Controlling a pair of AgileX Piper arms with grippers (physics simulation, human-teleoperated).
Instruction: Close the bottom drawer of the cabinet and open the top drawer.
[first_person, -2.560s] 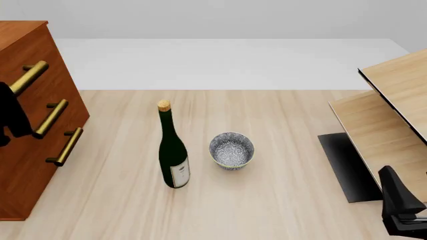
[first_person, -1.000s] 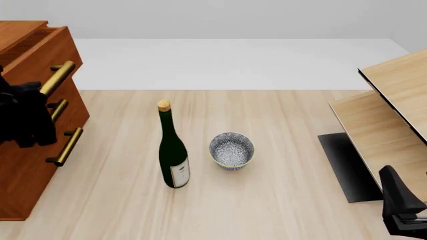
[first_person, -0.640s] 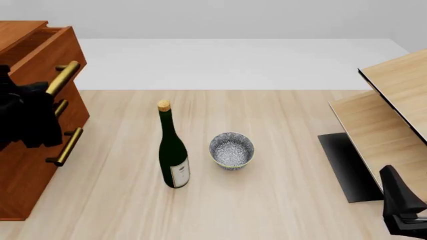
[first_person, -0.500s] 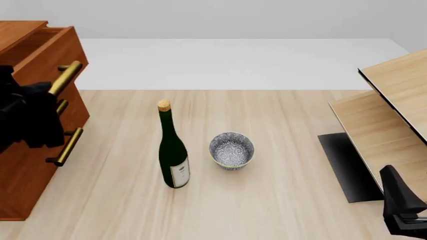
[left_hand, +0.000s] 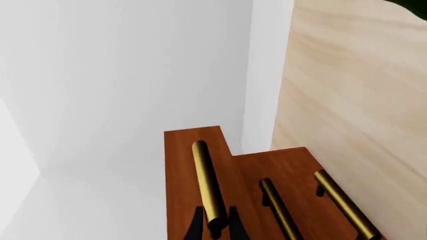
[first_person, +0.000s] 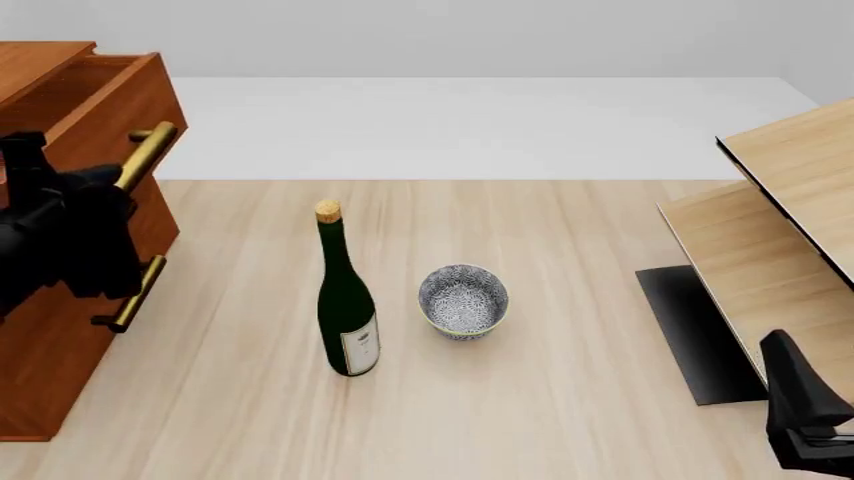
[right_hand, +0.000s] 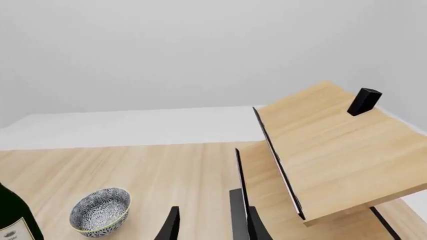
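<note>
The cabinet (first_person: 54, 300) stands at the left edge of the desk (first_person: 534, 400), and its top drawer (first_person: 114, 95) is pulled partway out while the bottom drawer (first_person: 40, 380) sits flush, so closing looks done and opening is underway. The left gripper (left_hand: 215, 227) is clamped on the top drawer's brass handle (left_hand: 208, 185), one finger on each side of the bar. The main risk from here is a slip — the grip sits near one end of the bar, so a pull off the drawer's line could twist the fingers off the bar or jam the drawer. Pulling too far could also drag the drawer out of the cabinet. The bottle (first_person: 346, 310) and the patterned bowl (first_person: 463, 300) stand mid-desk, well apart from the cabinet, so they seem safe. The right gripper (right_hand: 207, 222) hangs idle at the near right corner with its fingers apart, holding nothing. Only the left wrist view shows the fingers straddling the bar — the front view hides that contact behind the dark arm, yet it alone shows how far the drawer juts out.
</note>
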